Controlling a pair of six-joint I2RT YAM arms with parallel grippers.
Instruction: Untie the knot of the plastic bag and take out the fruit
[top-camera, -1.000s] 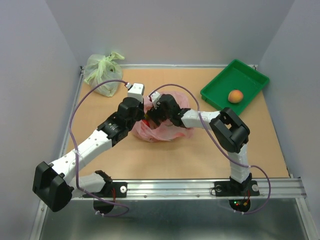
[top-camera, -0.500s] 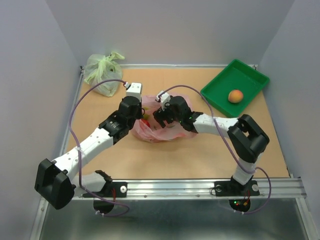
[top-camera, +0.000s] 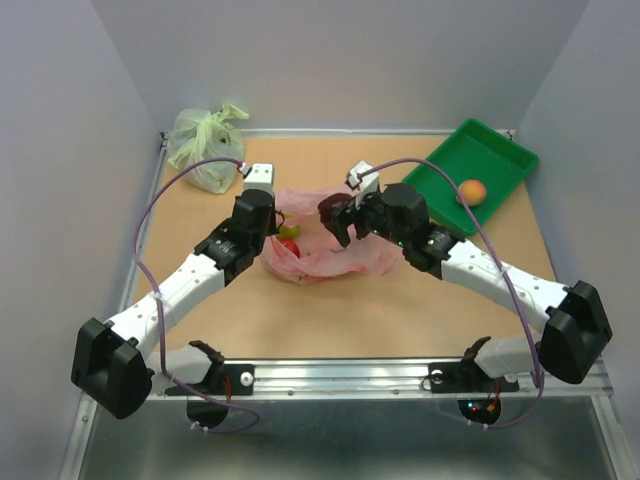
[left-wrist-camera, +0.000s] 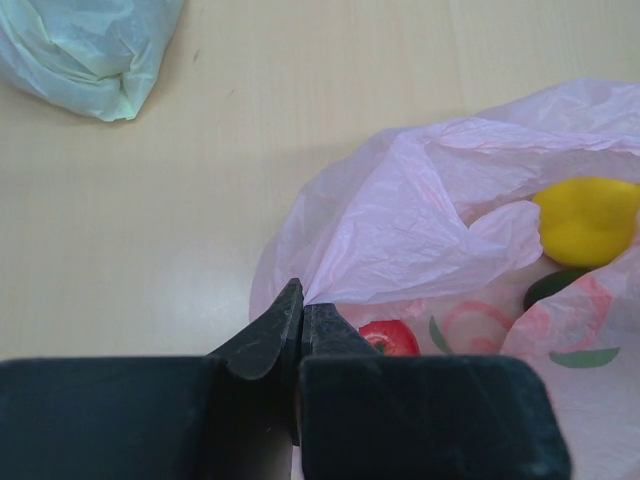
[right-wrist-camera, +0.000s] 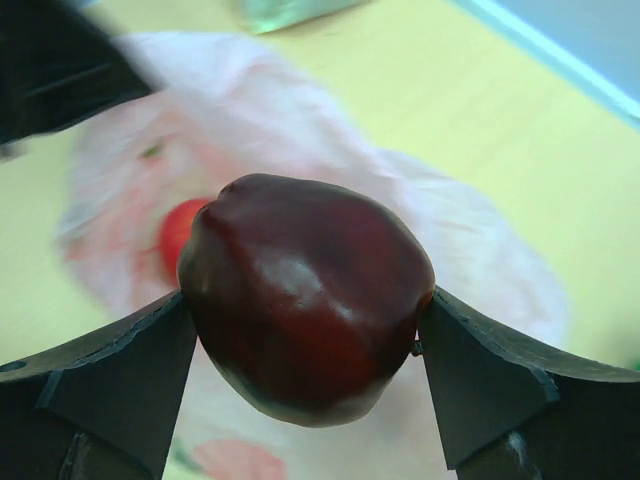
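Bench (top-camera: 350, 310), near part: only my two arms cross it, left arm from the near left, right arm from the near right, both reaching to the middle.

Mid-bench: pink bag (top-camera: 335, 258), crumpled and flattened, lying on the bench between the two arms. Left fingers (left-wrist-camera: 302, 318) pressed together on a fold of the bag's left edge, thin plastic pinched between the tips and drawn up into a small peak. Red fruit (left-wrist-camera: 390, 338) just right of that pinch, seen through the bag's opening. Further right inside the bag: yellow fruit (left-wrist-camera: 585, 220), with a dark green fruit (left-wrist-camera: 555, 285) touching its near side, only partly showing. Printed pink and green marks on the bag there.

Above the bag: right fingers (top-camera: 340, 218) spread wide around a dark fruit (right-wrist-camera: 300, 290), one finger on each side, both touching it. The dark fruit is glossy, deep purple-red, and held up off the bench, above the bag's far right part. Bag behind it is blurred in the right wrist view.

Far right: green tray (top-camera: 490, 145) at the bench corner, sitting at an angle. Orange fruit (top-camera: 471, 192) lies in its near part, well apart from the bag.

Far left corner: green bag (top-camera: 205, 150), tied at the top, well apart from the pink one.
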